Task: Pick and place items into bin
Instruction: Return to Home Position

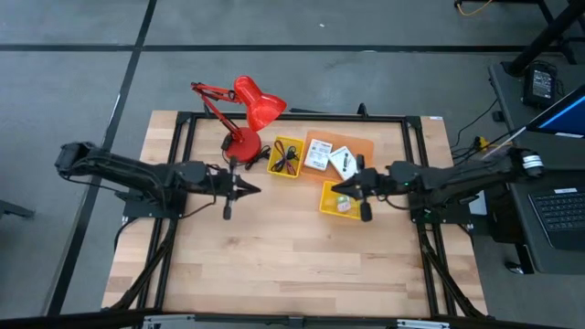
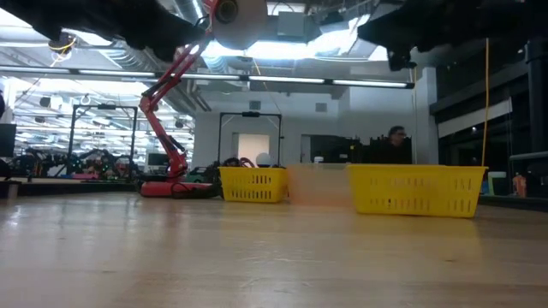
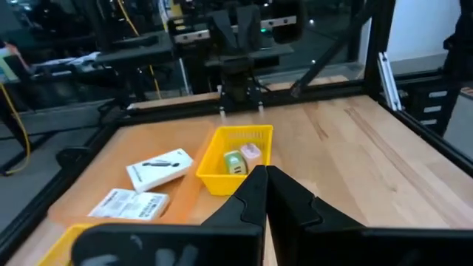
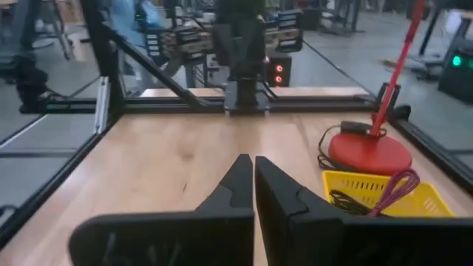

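In the high view both arms reach level toward mid-frame, the left gripper (image 1: 249, 190) and right gripper (image 1: 336, 189) facing each other, each clenched on nothing. The black cable (image 4: 347, 198) and maroon cord (image 4: 395, 188) lie in the left yellow basket (image 1: 285, 157), just above centre by the red lamp (image 1: 251, 110). The green block (image 3: 234, 162) and pink block (image 3: 251, 151) sit in the right yellow basket (image 1: 331, 203) at the right gripper's tip, with two white cards (image 1: 317, 155) on the orange tray (image 1: 366, 146) above it.

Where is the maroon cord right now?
The maroon cord sits in the yellow basket on the left arm's side of the high view, together with the black cable, next to the red lamp's base.
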Robot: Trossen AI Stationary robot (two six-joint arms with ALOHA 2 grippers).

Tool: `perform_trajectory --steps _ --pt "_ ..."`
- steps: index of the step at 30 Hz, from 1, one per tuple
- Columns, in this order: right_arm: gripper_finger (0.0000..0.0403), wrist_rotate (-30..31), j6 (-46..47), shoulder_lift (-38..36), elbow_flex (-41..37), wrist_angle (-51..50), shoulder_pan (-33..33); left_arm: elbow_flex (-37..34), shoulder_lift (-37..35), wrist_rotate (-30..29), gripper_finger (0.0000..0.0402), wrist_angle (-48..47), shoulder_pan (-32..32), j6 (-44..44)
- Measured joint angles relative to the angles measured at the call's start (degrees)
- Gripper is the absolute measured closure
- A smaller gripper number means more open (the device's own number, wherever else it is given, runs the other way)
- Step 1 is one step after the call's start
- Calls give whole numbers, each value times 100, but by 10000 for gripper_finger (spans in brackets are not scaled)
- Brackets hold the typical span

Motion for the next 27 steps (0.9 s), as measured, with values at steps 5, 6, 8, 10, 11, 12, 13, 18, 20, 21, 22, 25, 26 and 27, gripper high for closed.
perform_trajectory --steps 5,6,8,10,11,12,13,18,20,21,22,25,26,27 --pt "403 -91 -287 -616 -225 -183 -2 -8 -686 -118 400 -509 74 47" --pt "403 -91 -365 -716 -247 -220 -2 -53 -811 -165 401 -483 75 85" --pt "403 -91 -447 -905 -259 -352 -5 -262 -1059 -214 400 -284 75 233" --pt "403 -98 -528 -1104 -259 -545 -49 -544 -1332 -220 399 -133 75 274" --pt "403 -96 -522 -1204 -259 -618 -85 -689 -1462 -249 399 14 73 277" --pt "403 -93 -497 -1306 -259 -740 -122 -832 -1604 -301 399 130 73 281" --pt "403 -93 -450 -1389 -259 -836 -159 -996 -1759 -380 400 253 75 281" --pt "403 -96 -402 -1769 -257 -1297 -275 -1542 -2552 -757 400 389 80 339" --pt "403 -103 -404 -1879 -257 -1331 -278 -1633 -2864 -742 399 335 118 384" --pt "403 -121 -403 -1927 -257 -1368 -278 -1659 -3013 -730 399 268 150 387" --pt "403 -152 -404 -1963 -257 -1413 -278 -1686 -3161 -723 399 173 193 403" --pt "403 -199 -403 -2017 -257 -1468 -282 -1692 -3553 -699 401 -237 363 431" --pt "403 -200 -410 -2017 -257 -1503 -282 -1692 -3663 -698 400 -376 425 431" --pt "403 -198 -432 -2013 -257 -1554 -282 -1692 -3775 -675 400 -516 484 428"
